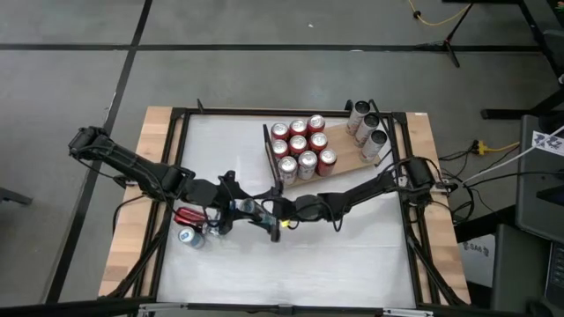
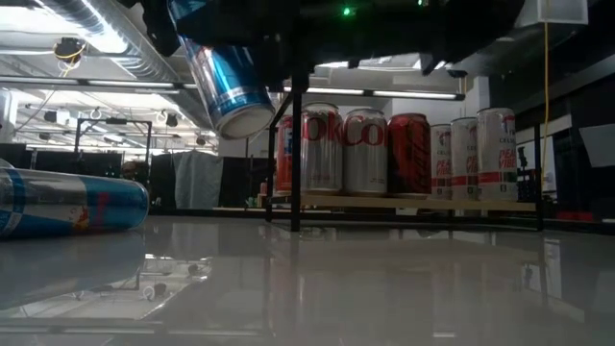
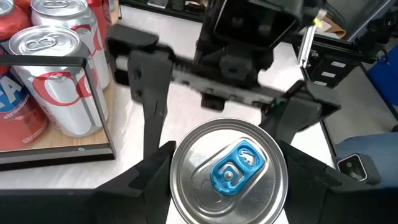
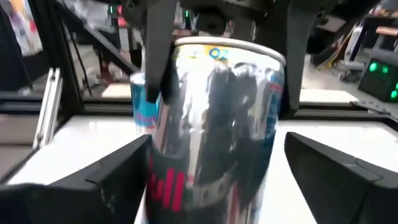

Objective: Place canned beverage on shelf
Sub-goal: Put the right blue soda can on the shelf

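I see the left gripper (image 3: 227,177) with its dark fingers closed tight on a blue-and-silver can (image 3: 229,171), a smooth metal cylinder with a blue tab, lifted above the white glossy worktop (image 1: 291,264). The right gripper (image 4: 217,165) has its fingers wide on both sides of this can, apart from it. The shelf (image 1: 339,164), a flat wood-grain board with thin dark rail, carries nine red-and-silver cans (image 1: 300,145) and three slim ones (image 1: 368,128). Three other cans (image 1: 189,226) are near the left arm.

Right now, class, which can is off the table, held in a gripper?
The blue-and-silver can, tilted in the left gripper; the others stand or lie.
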Robot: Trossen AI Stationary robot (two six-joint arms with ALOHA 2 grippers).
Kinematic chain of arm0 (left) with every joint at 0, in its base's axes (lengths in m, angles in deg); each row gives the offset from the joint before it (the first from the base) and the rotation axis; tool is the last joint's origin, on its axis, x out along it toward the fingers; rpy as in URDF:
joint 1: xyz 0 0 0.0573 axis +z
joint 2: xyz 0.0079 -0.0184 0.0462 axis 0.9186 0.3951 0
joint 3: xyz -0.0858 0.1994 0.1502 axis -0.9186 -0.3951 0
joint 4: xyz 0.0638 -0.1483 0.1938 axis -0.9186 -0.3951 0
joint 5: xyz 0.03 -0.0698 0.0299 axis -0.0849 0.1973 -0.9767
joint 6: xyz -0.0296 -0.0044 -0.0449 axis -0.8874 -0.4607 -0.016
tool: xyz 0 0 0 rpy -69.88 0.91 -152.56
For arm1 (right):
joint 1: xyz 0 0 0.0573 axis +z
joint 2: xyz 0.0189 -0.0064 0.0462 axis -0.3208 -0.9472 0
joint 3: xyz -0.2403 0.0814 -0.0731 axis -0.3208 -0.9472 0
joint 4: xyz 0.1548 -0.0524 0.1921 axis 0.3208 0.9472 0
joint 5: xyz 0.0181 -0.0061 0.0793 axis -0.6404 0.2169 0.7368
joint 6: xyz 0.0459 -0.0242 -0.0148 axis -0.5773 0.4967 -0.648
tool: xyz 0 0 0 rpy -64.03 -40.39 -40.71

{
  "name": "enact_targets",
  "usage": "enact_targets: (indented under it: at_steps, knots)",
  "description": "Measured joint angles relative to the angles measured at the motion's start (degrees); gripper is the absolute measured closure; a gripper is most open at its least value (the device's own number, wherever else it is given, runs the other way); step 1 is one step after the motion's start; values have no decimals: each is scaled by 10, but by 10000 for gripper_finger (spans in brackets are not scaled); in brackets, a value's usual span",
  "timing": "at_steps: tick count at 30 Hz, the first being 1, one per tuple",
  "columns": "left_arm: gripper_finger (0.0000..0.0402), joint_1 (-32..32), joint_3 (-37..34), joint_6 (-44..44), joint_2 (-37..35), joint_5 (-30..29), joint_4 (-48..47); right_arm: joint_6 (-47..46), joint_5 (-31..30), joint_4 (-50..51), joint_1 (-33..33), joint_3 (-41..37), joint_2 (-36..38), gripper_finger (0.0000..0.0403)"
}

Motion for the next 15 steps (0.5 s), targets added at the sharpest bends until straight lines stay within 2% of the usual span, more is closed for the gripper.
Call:
enact_targets:
  at_steps: [5,12,15]
  knots:
    - [187,0,0,0,0,-4,1,0,0,144,0,0,60,30]
    - [187,0,0,-3,0,-10,4,0,0,350,1,0,153,27]
    - [187,1,0,-40,0,-17,7,1,0,421,9,0,195,27]
